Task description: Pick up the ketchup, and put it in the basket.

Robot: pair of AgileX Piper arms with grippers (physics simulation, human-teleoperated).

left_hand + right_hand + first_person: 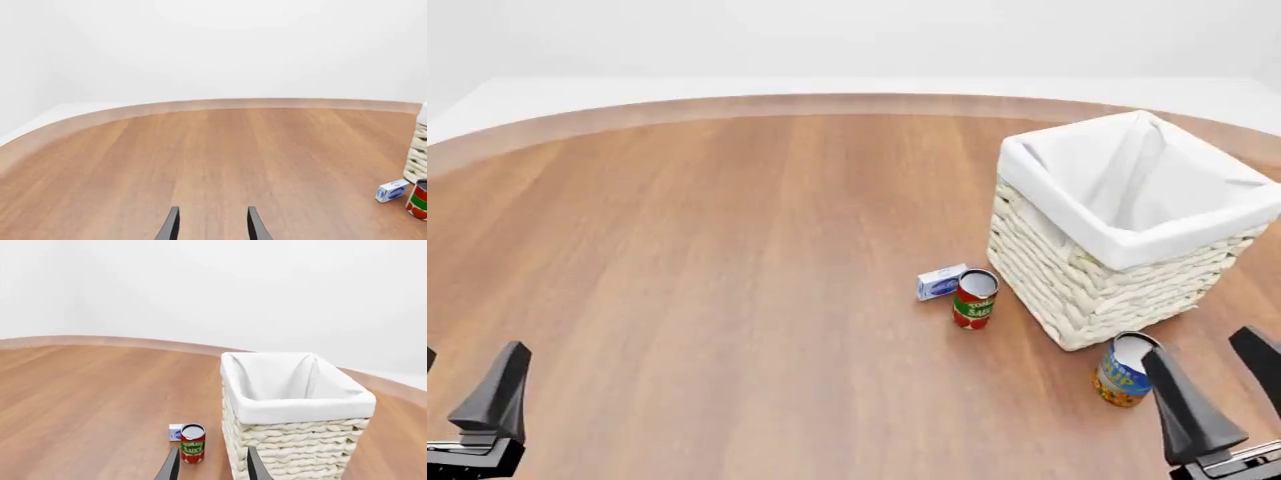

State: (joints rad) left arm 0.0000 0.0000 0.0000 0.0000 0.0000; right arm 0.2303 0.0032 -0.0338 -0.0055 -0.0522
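Observation:
The ketchup does not show in any view. The basket [1072,272], cream wicker with a white cloth lining, stands at the right of the table; only lining shows inside it. It also shows in the right wrist view [293,446], and its edge shows in the left wrist view [418,155]. My left gripper [461,385] is open and empty at the near left edge, far from the basket; its fingers show in its wrist view [212,226]. My right gripper [1224,385] is open and empty just in front of the basket, and shows in its wrist view [212,466].
A short red-green tomato sauce can [974,298] [192,443] [419,200] stands left of the basket, with a small blue-white box [941,282] [175,432] [391,190] beside it. A blue-yellow can [1122,370] stands at the basket's near corner, next to my right gripper.

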